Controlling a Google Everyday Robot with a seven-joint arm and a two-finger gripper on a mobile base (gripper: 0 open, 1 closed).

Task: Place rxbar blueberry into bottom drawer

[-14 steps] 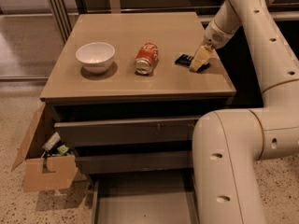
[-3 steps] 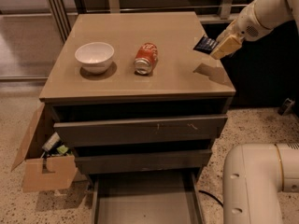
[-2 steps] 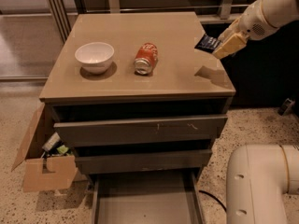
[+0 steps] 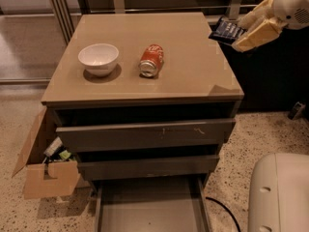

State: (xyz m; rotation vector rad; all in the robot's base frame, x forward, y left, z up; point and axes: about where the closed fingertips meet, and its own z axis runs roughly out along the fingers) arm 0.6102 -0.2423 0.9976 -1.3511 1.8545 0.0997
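Observed from the room: the robot's cream-coloured two-finger gripper (image 4: 241, 34) hangs at the front right corner of the tan-topped bench (image 4: 183, 47), above its surface. Its fingers (image 4: 257, 35) are clamped on the small, flat, navy-blue-wrapped rxbar blueberry (image 4: 225, 30), whose free end juts left from them toward the bench; the bar touches nothing else. The wide, shallow, grey-floored bottom drawer (image 4: 149, 209) stands pulled out at floor level, well below and nearer the front than the gripper, with the bench top and two upper drawers between. Judgement: the coming move must carry the bar out past the front edge, then down. A white bowl (image 4: 98, 58) and an orange-red can (image 4: 151, 60) lie well apart from that path.
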